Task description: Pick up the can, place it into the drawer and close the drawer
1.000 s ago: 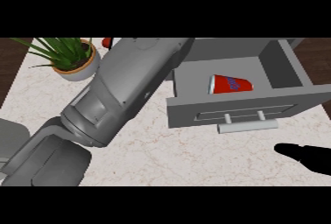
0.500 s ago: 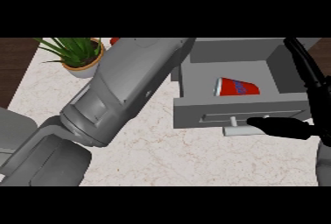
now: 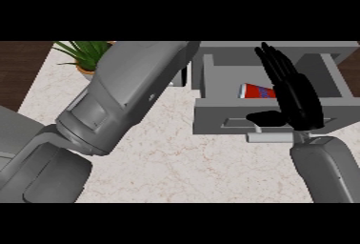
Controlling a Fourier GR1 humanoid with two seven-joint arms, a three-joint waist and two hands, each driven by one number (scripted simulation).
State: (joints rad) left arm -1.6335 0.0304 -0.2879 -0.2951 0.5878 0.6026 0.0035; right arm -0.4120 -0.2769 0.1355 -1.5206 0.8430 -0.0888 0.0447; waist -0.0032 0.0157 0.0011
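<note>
The right hand (image 3: 299, 102) is open over the drawer (image 3: 232, 116) front, fingers (image 3: 277, 64) straight and pointing away, thumb just above the handle (image 3: 271, 137). Left of the fingers, the red can (image 3: 255, 91) lies inside the open drawer. A plant (image 3: 85, 55) stands far left on the surface (image 3: 190, 167). The left hand's state cannot be told.

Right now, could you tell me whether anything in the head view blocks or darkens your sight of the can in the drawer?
In the head view, the right hand, fingers straight, covers part of the can; the drawer interior looks evenly lit without glare; the left forearm fills the view's left, and the left hand is hidden.
</note>
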